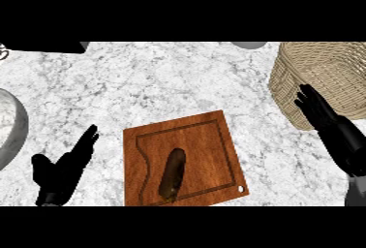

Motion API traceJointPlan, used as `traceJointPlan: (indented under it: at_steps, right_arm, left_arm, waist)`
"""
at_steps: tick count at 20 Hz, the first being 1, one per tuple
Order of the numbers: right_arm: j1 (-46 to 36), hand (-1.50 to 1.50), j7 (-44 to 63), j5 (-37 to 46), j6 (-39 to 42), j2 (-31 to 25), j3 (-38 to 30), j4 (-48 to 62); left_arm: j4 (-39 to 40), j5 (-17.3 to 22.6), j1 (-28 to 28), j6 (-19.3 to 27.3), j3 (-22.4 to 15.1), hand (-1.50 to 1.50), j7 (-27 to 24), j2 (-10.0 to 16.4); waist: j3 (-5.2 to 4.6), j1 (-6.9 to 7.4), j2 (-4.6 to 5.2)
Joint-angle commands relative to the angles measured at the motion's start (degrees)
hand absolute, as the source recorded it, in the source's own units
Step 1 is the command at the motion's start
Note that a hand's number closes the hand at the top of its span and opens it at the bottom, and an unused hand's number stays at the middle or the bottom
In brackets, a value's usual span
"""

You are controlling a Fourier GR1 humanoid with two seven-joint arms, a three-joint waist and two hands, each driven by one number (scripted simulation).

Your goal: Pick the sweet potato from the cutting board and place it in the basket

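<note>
Since the sweet potato (pixel 172 174) lies on the cutting board (pixel 207 138) down and to the left of your right hand (pixel 318 109), any reach from that side has to cross the board's right edge and come back toward the robot's body. Its long axis runs nearly straight away from you, the far end tipped a little to the right, so fingers closing across it would have to come in from the sides, not along it.

Your right hand is open, fingers straight, and shows against the near wall of the basket (pixel 289 82); you cannot tell from this view whether it touches the wicker. Your left hand (pixel 68 167) rests open on the table (pixel 143 82) left of the board, fingers up. It looks the nearer of the two to the potato, but the basket stands well apart on the far right, so the right hand is probably the better choice.

Watch the lower edge: the board's near side is cut off there and the potato's near end sits close to it. The basket runs out of view at the right, and a metal bowl (pixel 10 126) is only partly seen at the left.
</note>
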Motion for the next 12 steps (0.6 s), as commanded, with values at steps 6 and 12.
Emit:
traceJointPlan:
  at_steps: [6,12]
  right_arm:
    - [-22.08,1.5,15.56,17.15,-15.15,15.84,18.39,0.64]
    - [-25.11,-1.5,20.96,32.6,-17.64,26.86,37.76,11.98]
  left_arm:
    - [6.24,-1.45,-0.81,2.23,-0.85,0.0,4.41,-1.08]
    - [6.45,-2.09,-2.38,1.75,-2.08,0.0,6.78,-0.18]
  waist:
    - [1.06,4.44,0.03]
    - [1.17,4.43,-0.38]
